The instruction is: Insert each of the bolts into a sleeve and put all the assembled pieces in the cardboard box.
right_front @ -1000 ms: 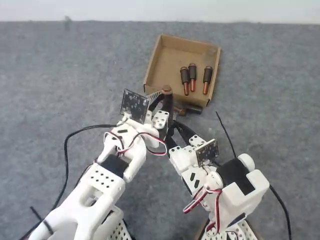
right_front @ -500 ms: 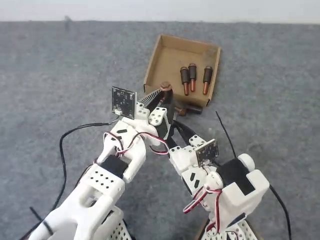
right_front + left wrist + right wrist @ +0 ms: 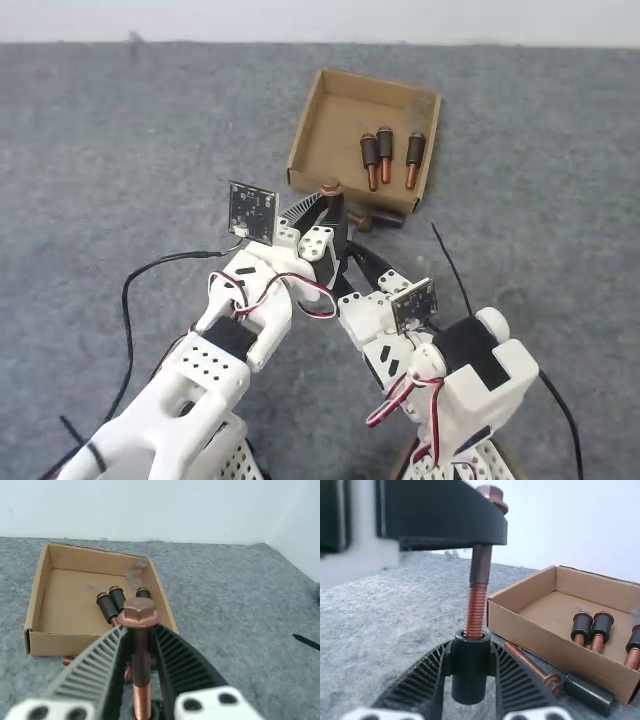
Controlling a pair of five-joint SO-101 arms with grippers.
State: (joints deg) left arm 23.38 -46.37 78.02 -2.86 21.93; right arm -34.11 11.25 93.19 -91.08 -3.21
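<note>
The left gripper (image 3: 140, 632) is clamped on the shank of a copper bolt (image 3: 139, 614), just below its hex head, holding it upright. Directly beneath, the right gripper (image 3: 470, 652) grips a black sleeve (image 3: 469, 675) upright, and the bolt's threaded tip sits in the sleeve's mouth. To the right, a loose bolt (image 3: 527, 665) and loose sleeve (image 3: 587, 692) lie on the grey table (image 3: 120, 150), just beside the near wall of the cardboard box (image 3: 335, 125). Three assembled pieces (image 3: 386, 155) lie side by side in the box's right half.
</note>
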